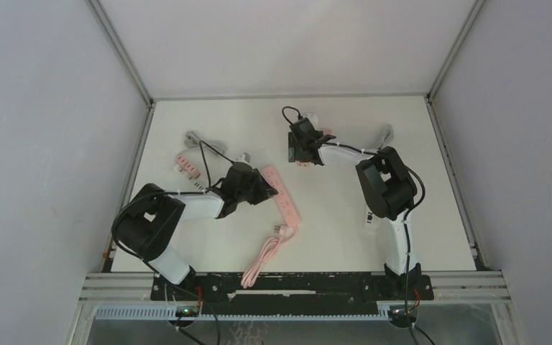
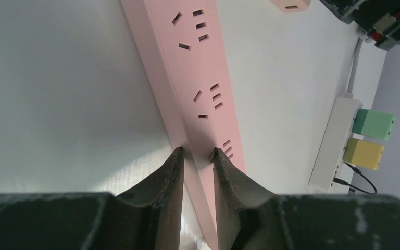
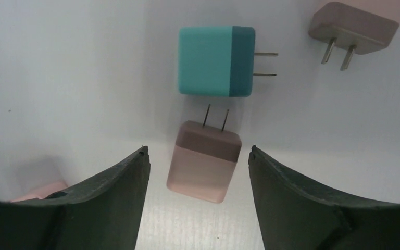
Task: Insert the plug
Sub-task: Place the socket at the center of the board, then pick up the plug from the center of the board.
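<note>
A pink power strip point(image 1: 282, 195) lies slantwise mid-table, its sockets facing up point(image 2: 208, 78). My left gripper point(image 1: 253, 185) sits near its middle; in the left wrist view the gripper point(image 2: 198, 152) has its jaws a narrow gap apart. One fingertip is at the strip's side edge and the other is over its top face, and nothing is clamped between them. My right gripper point(image 1: 305, 149) is open at the back of the table. In the right wrist view it point(image 3: 198, 149) stands over a pink plug point(image 3: 204, 161) lying flat, prongs pointing away, between the fingers but untouched.
A teal plug point(image 3: 216, 61) lies just beyond the pink one, and another pink plug point(image 3: 357, 26) lies at the far right. A white strip point(image 2: 333, 146) holds green point(image 2: 373, 123) and yellow point(image 2: 363, 153) adapters. The pink cable point(image 1: 264, 257) runs to the front edge. A pink piece point(image 1: 187, 167) and a grey cable point(image 1: 203, 140) lie at the left.
</note>
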You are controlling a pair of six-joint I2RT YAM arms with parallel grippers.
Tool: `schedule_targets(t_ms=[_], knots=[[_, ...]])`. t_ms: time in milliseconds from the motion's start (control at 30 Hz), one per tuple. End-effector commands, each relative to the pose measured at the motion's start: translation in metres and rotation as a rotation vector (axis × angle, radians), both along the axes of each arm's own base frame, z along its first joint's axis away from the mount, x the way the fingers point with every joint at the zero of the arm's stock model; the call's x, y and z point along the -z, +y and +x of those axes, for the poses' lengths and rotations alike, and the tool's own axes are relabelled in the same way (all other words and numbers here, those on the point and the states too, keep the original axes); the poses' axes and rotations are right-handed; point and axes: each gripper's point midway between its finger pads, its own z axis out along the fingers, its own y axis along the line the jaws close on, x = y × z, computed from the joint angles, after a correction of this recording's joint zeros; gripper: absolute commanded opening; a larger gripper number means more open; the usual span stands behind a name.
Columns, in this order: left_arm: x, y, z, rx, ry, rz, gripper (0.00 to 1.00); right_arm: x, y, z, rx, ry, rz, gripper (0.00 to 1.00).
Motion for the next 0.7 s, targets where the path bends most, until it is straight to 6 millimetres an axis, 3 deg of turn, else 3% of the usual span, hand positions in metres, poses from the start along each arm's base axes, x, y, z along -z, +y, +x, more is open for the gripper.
schedule_targets(t_ms=[0, 233, 433, 667], knots=[[0.033, -0.015, -0.05, 0.182, 0.138, 0.081, 0.3, -0.006, -0.007, 0.013, 0.055, -0.013, -0.005, 0.74], [0.026, -0.014, -0.049, 0.171, 0.117, 0.08, 0.38, 0.01, -0.012, 0.004, 0.056, 0.032, -0.028, 0.63], [0.002, -0.015, -0.043, 0.148, 0.058, 0.046, 0.49, 0.001, -0.016, -0.006, 0.016, 0.013, -0.023, 0.36], [-0.025, -0.002, -0.035, 0.11, -0.023, 0.053, 0.57, -0.012, -0.019, -0.027, -0.067, -0.008, -0.026, 0.3]])
